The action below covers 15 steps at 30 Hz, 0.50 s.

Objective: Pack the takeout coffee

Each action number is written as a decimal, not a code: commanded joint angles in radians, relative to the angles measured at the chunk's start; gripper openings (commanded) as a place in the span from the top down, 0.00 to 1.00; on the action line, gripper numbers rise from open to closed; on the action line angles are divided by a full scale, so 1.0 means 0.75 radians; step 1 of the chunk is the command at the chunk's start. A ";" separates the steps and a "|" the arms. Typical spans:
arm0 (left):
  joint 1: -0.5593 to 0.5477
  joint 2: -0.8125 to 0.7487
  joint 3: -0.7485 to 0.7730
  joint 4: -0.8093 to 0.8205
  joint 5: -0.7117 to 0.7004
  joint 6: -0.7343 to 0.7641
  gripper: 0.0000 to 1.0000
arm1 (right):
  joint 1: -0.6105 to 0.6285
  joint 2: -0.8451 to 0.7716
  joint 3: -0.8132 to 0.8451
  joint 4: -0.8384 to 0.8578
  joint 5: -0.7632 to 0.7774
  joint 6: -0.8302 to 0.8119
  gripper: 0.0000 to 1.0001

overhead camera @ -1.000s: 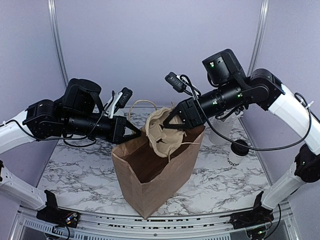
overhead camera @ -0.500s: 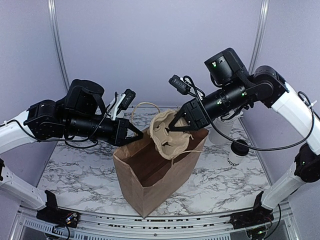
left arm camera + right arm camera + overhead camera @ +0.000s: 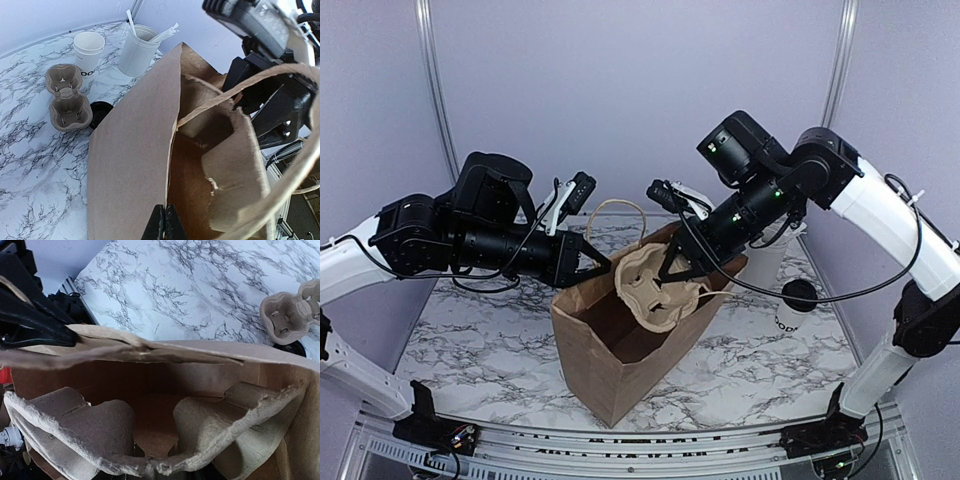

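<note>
The takeout coffee (image 3: pixel 796 305), a white lettered cup with a black lid, stands on the marble at the right, apart from both grippers. A brown paper bag (image 3: pixel 620 360) stands upright at centre. My left gripper (image 3: pixel 598 268) (image 3: pixel 165 222) is shut on the bag's left rim (image 3: pixel 130 165). My right gripper (image 3: pixel 672 268) (image 3: pixel 155 455) holds a pulp cup carrier (image 3: pixel 650 295) (image 3: pixel 100 435), which sits tilted in the bag's mouth, partly inside. In the left wrist view the bag hides the coffee.
A tall white cup of utensils (image 3: pixel 767 262) (image 3: pixel 137 50) stands at the back right. Behind the bag lie a second pulp carrier (image 3: pixel 66 97) (image 3: pixel 292 315), a loose black lid (image 3: pixel 101 110) and an open white lettered cup (image 3: pixel 88 50). The bag's twine handles arch above its mouth.
My right arm has swung in and tipped downward, lowering the carrier from above the bag's far rim into its mouth. The left gripper keeps its hold on the rim and has shifted slightly right.
</note>
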 commanded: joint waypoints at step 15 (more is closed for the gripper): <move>-0.013 0.026 0.039 0.046 0.018 0.035 1.00 | 0.052 0.123 0.037 -0.102 0.177 -0.033 0.65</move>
